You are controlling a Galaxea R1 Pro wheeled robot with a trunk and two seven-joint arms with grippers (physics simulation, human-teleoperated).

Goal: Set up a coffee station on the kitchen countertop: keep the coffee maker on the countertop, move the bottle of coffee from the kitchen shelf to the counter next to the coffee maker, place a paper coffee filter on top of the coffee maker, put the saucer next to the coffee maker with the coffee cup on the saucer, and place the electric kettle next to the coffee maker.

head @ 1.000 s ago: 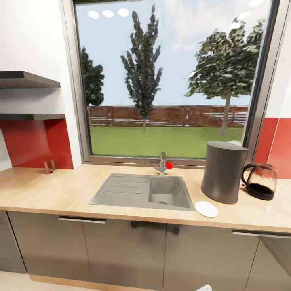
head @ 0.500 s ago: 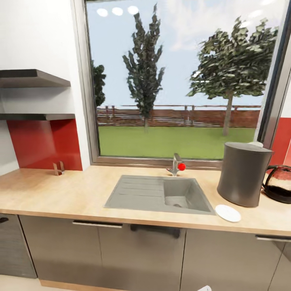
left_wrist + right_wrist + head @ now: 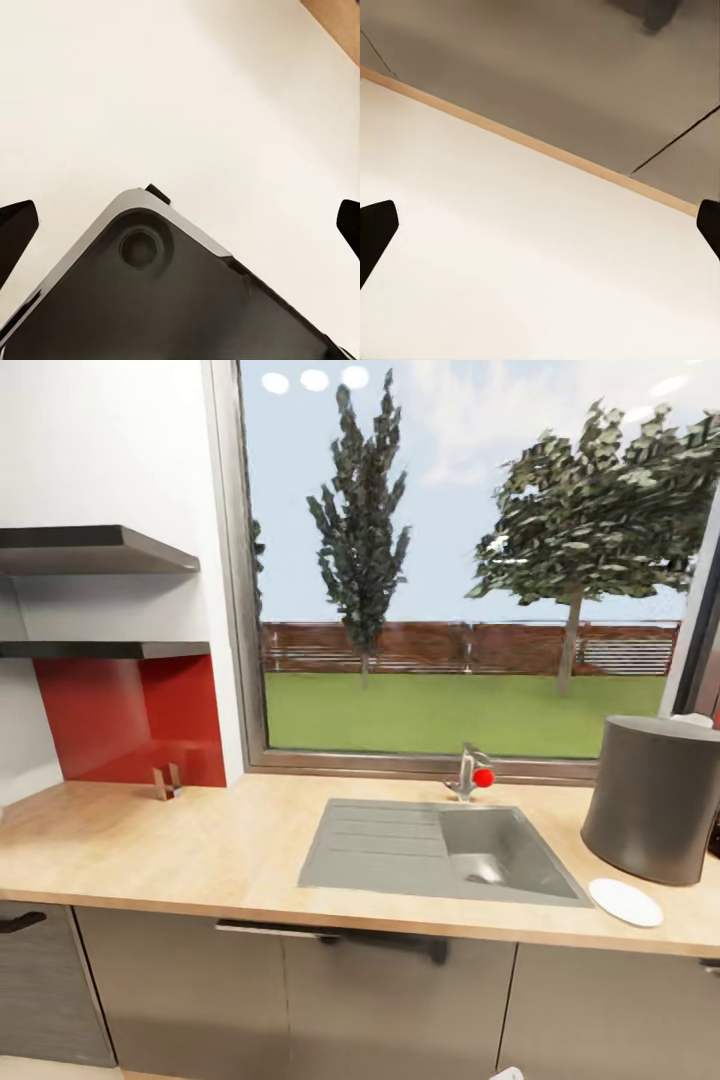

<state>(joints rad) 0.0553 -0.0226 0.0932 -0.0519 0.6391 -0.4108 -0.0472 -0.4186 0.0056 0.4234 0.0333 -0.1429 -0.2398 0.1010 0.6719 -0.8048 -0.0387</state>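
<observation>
kitchen countertop (image 3: 200, 850) holds saucer (image 3: 625, 901) beside coffee maker (image 3: 655, 800); both hands wide over floor.

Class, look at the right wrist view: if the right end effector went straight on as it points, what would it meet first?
Probably the pale floor, just short of the wooden plinth strip under the grey cabinet fronts; depth is uncertain.

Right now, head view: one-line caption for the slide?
Kitchen countertop under a window: steel sink centre, coffee maker at right with the white saucer in front.
</observation>
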